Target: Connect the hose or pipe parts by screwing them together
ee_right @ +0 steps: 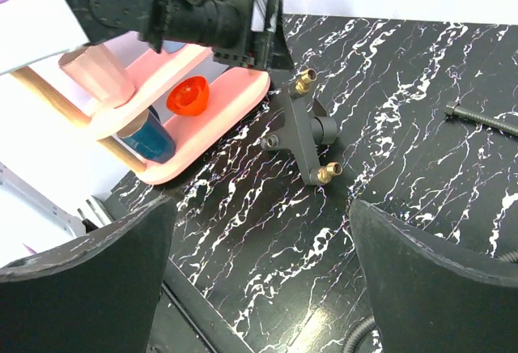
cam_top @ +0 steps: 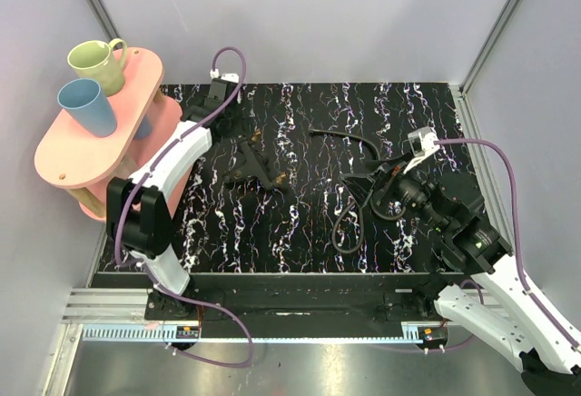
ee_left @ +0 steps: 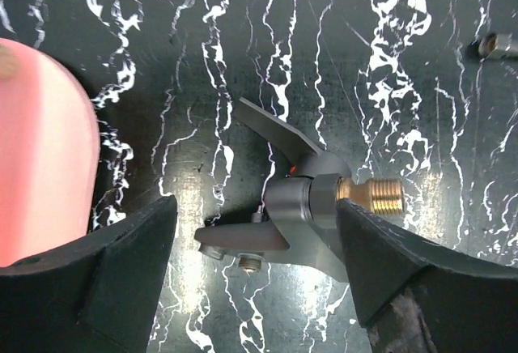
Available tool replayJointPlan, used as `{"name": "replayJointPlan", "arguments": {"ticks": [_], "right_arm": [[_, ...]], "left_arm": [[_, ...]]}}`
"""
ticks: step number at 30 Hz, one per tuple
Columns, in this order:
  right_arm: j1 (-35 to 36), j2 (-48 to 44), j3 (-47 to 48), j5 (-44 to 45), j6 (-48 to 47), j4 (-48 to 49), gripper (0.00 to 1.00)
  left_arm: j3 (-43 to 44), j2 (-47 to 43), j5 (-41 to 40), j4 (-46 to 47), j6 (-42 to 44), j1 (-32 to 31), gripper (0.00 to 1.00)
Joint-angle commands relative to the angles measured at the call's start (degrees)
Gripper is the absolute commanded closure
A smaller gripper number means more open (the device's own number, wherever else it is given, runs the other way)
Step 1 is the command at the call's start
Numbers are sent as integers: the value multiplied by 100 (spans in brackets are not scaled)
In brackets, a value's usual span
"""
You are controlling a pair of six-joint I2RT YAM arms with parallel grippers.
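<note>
The dark grey forked fitting [cam_top: 256,169] [ee_left: 301,207] lies flat on the marbled black table, its brass threaded tip [ee_left: 372,193] pointing right in the left wrist view. My left gripper [cam_top: 241,142] [ee_left: 257,276] is open and straddles it: the right finger [ee_left: 421,276] overlaps the fitting's body, while the left finger [ee_left: 105,276] stands clear of it. The black hose [cam_top: 338,223] loops over the table's middle and right, one end [ee_left: 494,44] lying free. My right gripper [cam_top: 374,194] [ee_right: 263,272] hangs open above the hose and holds nothing; its view shows the fitting [ee_right: 303,130] ahead.
A pink two-tier shelf [cam_top: 64,155] [ee_right: 206,106] stands at the table's left edge, close to the left arm. It carries a green mug [cam_top: 98,62], a blue cup [cam_top: 86,105] and a red piece [ee_right: 188,95]. Grey walls close in the back and sides.
</note>
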Motion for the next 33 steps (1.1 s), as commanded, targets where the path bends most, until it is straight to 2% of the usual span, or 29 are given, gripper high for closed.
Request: {"name": "replayJointPlan", "arguments": {"ticks": [1,5,9,12,16,22,28,33], "right_arm": [[34,-145,-82,-104,-207,219,0],[34,-198,-144,81,-304,201,0],[25,-251,-144,-103,-374,201,0],[25,-260,-118,-139,-427,184,0],[25,-268,-47,-156,-515,-1,0],[34,-374,-144,-165,-524,-44,0],[25,126,-56,-385,-428,-134,0],[34,696,-153,-315,-226,200,0]], "left_arm": [[293,337,393,387,142,37,18],[179,522,735,519,169,37,18],[-339,417,1000,1133,151,37,17],[-507,373,1018,1213,20,37,17],[-841,258,1499,1539,-25,29,14],[-1007,136,2220,1591,-490,-15,17],[-1113,48,3011,1503,-570,-235,18],[-1341,-303,3215,1653,-675,-341,16]]}}
